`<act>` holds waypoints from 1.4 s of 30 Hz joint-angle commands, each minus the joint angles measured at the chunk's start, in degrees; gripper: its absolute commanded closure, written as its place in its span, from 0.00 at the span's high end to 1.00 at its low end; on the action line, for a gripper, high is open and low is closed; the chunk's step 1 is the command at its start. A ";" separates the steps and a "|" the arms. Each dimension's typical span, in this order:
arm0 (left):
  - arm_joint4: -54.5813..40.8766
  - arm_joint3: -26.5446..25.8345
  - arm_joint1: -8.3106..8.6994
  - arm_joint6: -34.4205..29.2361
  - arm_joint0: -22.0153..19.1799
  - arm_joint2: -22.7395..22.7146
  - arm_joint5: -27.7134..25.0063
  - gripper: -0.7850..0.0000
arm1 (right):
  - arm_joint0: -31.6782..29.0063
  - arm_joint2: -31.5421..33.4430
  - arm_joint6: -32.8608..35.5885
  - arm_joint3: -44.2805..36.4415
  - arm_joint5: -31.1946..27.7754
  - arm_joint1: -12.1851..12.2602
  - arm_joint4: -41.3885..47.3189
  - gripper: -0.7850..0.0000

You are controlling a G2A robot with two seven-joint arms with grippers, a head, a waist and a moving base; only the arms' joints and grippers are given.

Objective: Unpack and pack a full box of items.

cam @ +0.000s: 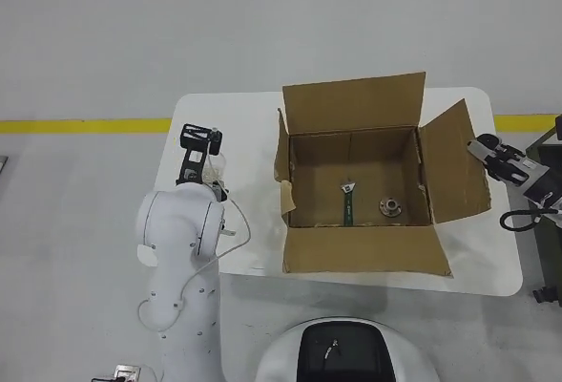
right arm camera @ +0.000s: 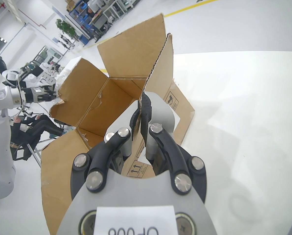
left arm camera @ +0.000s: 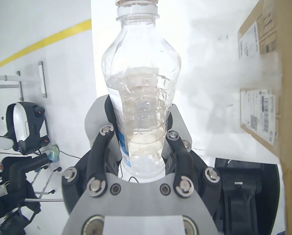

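Beside the left wall of the open box (cam: 357, 244), the left gripper (left arm camera: 139, 123) hangs over the white tabletop (cam: 247, 124). Its fingers (left arm camera: 180, 123) are clenched on the lower body of a clear bottle (left arm camera: 141, 74), whose long axis runs out from the wrist alongside that wall, cap farthest. To go in, I'd say it must swing across the wall. The right gripper (right arm camera: 142, 113) pinches the box's right flap (cam: 452, 162). Inside the box lie a wrench (cam: 348, 201) and a round metal fitting (cam: 390, 204). Behind the box a yellow line (cam: 71, 125) crosses the pale floor (cam: 71, 57).

Pale grey floor (cam: 90, 57) crossed by a yellow line (cam: 71, 125), shelving (right arm camera: 94, 5) behind.
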 commanded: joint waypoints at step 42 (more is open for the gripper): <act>5.96 23.74 0.98 5.69 3.14 -1.96 9.11 0.00 | -0.77 0.84 1.02 0.35 -2.84 0.32 1.11 0.29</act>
